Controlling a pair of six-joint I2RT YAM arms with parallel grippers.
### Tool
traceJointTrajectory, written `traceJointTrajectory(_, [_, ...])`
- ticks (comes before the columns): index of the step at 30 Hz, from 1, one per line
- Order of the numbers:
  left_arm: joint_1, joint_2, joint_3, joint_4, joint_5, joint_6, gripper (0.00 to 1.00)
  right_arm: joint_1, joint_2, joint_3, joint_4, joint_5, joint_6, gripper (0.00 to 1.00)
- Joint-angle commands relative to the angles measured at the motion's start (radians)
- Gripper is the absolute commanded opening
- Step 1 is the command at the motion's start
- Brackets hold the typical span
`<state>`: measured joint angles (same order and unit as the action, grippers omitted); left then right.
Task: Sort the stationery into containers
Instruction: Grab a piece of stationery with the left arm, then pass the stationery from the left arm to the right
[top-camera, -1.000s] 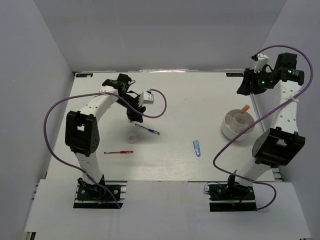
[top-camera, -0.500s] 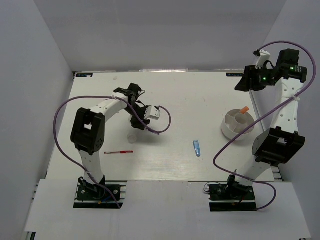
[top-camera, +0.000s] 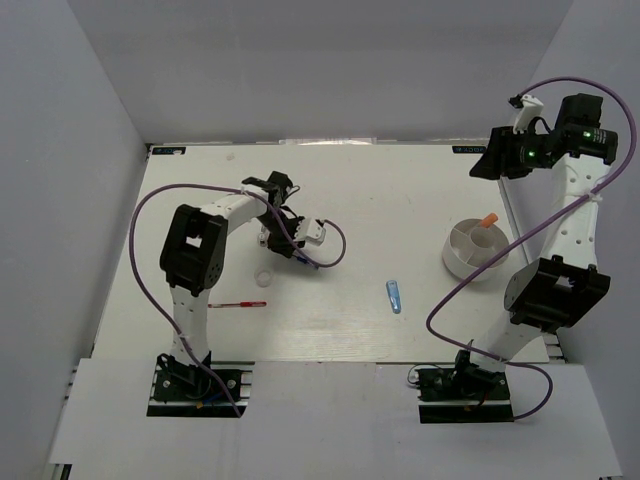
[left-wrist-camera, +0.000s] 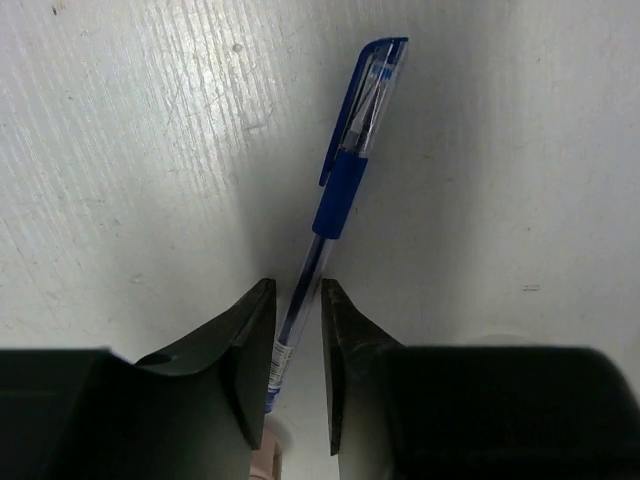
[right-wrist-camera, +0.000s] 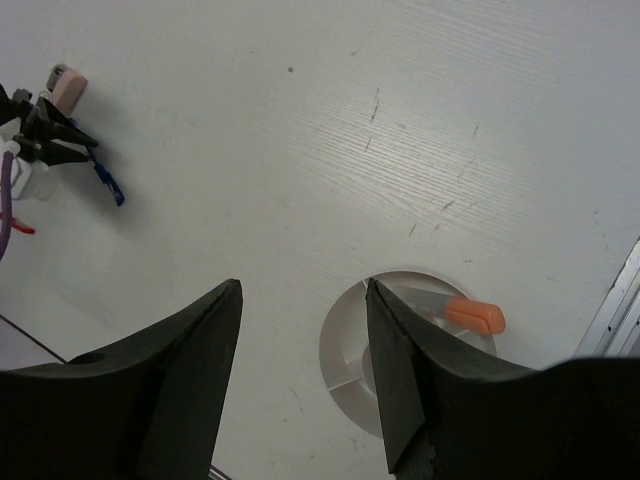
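My left gripper (top-camera: 292, 247) is down at the table. In the left wrist view its jaws (left-wrist-camera: 298, 290) stand narrowly open astride the barrel of the slim blue pen (left-wrist-camera: 335, 190). The pen touches the left finger, and a thin gap shows at the right one. The pinkish eraser (left-wrist-camera: 265, 462) lies just behind the pen's rear end. The red pen (top-camera: 237, 304), white tape ring (top-camera: 263, 279) and light-blue piece (top-camera: 394, 296) lie on the table. The white divided bowl (top-camera: 462, 262) holds the orange-capped marker (top-camera: 487, 219). My right gripper (top-camera: 490, 160) hangs high, open and empty (right-wrist-camera: 303, 285), over the bowl (right-wrist-camera: 345, 350).
A purple cable (top-camera: 335, 245) loops beside my left gripper. White walls close the table on the left, back and right. A metal rail (right-wrist-camera: 615, 300) runs along the right edge next to the bowl.
My left arm swung in and lowered, bringing its jaws down around the blue pen. My right gripper shifted slightly at the back right.
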<state>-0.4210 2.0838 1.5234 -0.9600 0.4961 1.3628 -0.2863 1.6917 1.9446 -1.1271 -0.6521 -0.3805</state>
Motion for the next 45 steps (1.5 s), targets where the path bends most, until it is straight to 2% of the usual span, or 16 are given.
traceJointTrajectory(1, [-0.009,-0.022,-0.055,0.004,-0.056,0.039,0.35,0.004,-0.009,0.046,-0.007,-0.050,0.012,0.58])
traceJointTrajectory(6, [-0.031,-0.120,-0.299,0.174,-0.111,0.007,0.24,0.007,-0.024,0.048,0.009,-0.099,0.031,0.58])
traceJointTrajectory(10, [-0.064,-0.179,-0.429,0.311,-0.178,-0.071,0.05,0.021,-0.026,0.054,0.026,-0.130,0.055,0.58])
traceJointTrajectory(12, [-0.085,-0.186,-0.443,0.320,-0.169,-0.108,0.00,0.032,-0.021,0.070,0.018,-0.153,0.064,0.58])
traceJointTrajectory(15, [-0.085,-0.208,-0.395,0.288,-0.059,-0.212,0.00,0.053,-0.029,0.063,0.012,-0.198,0.061,0.57])
traceJointTrajectory(20, [-0.085,-0.267,-0.201,0.251,0.234,-0.526,0.00,0.093,-0.052,0.063,0.044,-0.234,0.078,0.57])
traceJointTrajectory(21, [-0.076,-0.296,-0.181,0.280,0.328,-0.642,0.00,0.105,-0.052,0.066,0.052,-0.241,0.084,0.57])
traceJointTrajectory(23, [-0.067,-0.344,-0.180,0.358,0.401,-0.796,0.00,0.111,-0.050,0.073,0.064,-0.285,0.107,0.57])
traceJointTrajectory(24, [-0.067,-0.396,-0.196,0.468,0.448,-0.955,0.00,0.116,-0.050,0.074,0.072,-0.299,0.118,0.57])
traceJointTrajectory(26, [-0.067,-0.453,-0.267,0.594,0.469,-1.103,0.00,0.139,-0.052,0.074,0.092,-0.335,0.152,0.57])
traceJointTrajectory(27, [-0.067,-0.502,-0.294,0.715,0.484,-1.227,0.00,0.154,-0.056,0.073,0.098,-0.340,0.166,0.57])
traceJointTrajectory(34, [-0.065,-0.557,-0.374,0.920,0.579,-1.517,0.00,0.283,-0.073,-0.002,0.208,-0.391,0.278,0.56])
traceJointTrajectory(35, [-0.056,-0.554,-0.388,0.984,0.591,-1.580,0.00,0.355,-0.070,-0.004,0.214,-0.411,0.282,0.56])
traceJointTrajectory(37, [-0.056,-0.550,-0.388,0.986,0.613,-1.594,0.00,0.380,-0.069,-0.015,0.211,-0.431,0.276,0.56])
traceJointTrajectory(42, [-0.056,-0.544,-0.420,1.141,0.670,-1.752,0.00,0.479,-0.063,-0.053,0.196,-0.417,0.267,0.60])
traceJointTrajectory(45, [-0.056,-0.530,-0.408,1.155,0.667,-1.766,0.00,0.515,-0.058,-0.079,0.193,-0.405,0.270,0.60])
